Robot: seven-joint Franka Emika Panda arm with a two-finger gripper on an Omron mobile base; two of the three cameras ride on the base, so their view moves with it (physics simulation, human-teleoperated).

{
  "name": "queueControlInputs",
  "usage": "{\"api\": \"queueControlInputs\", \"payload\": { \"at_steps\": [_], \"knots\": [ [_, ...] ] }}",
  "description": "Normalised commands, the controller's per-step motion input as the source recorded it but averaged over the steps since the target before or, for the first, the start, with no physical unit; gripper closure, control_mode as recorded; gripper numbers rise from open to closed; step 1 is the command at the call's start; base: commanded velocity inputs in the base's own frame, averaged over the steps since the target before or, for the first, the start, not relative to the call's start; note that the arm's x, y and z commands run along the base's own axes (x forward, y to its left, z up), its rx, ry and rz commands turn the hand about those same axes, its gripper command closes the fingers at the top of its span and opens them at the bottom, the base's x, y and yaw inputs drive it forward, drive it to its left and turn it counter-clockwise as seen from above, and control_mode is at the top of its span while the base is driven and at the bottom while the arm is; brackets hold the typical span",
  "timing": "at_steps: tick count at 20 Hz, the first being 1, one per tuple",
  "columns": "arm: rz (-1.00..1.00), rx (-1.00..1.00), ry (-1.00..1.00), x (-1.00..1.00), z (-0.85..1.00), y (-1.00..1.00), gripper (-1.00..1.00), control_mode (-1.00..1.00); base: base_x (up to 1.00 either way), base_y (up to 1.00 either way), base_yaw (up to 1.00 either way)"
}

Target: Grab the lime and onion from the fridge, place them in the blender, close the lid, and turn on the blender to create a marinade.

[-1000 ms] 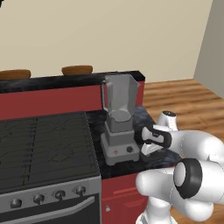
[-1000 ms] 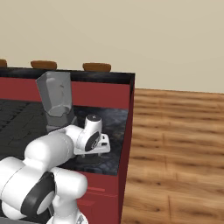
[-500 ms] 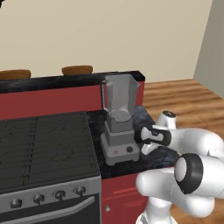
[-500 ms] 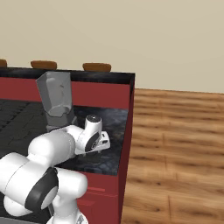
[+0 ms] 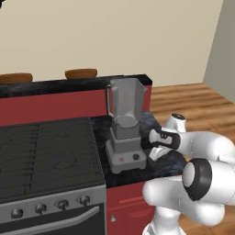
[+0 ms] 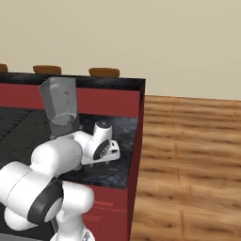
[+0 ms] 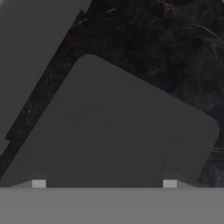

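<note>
The grey blender [image 5: 125, 124] [image 6: 60, 106] stands on the dark counter with its jar mouth uncovered. Just right of its base, my gripper [image 5: 154, 155] [image 6: 111, 154] points down at the counter. In the hand view the dark squarish lid [image 7: 113, 131] lies flat on the marbled counter, turned cornerwise, and spans the whole gap between my fingertips [image 7: 39, 183]. My gripper [image 7: 104, 183] stands wide open above the lid. The blender's base [image 7: 30, 52] shows as a grey block at upper left. The lime, the onion and the fridge are out of view.
A black stove [image 5: 46, 151] with knobs lies left of the blender. The counter's edge [image 6: 136, 155] drops to wooden floor [image 6: 188, 150] on the right. A raised red-fronted ledge [image 5: 55, 98] runs behind, with brown stool tops [image 5: 81, 73] beyond it.
My hand has risen slightly and come no closer to the blender's base, and the jaws are still wide open. The blender has not moved.
</note>
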Motion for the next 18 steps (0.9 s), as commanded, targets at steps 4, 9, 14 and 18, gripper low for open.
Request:
{"api": "queueControlInputs", "payload": {
  "at_steps": [4, 9, 14, 18],
  "knots": [
    [-0.11, 0.0, -0.06, -0.29, 0.49, -0.02, 1.0, -1.0, 0.0, 0.0, 0.0],
    [-0.09, 0.0, -0.09, -0.4, 0.69, -0.07, 1.0, -1.0, 0.0, 0.0, 0.0],
    [-0.06, 0.0, -0.1, -0.57, 0.84, -0.06, 1.0, -1.0, 0.0, 0.0, 0.0],
    [-0.05, 0.0, -0.08, -0.55, 0.99, -0.06, 1.0, -1.0, 0.0, 0.0, 0.0]
  ]
}}
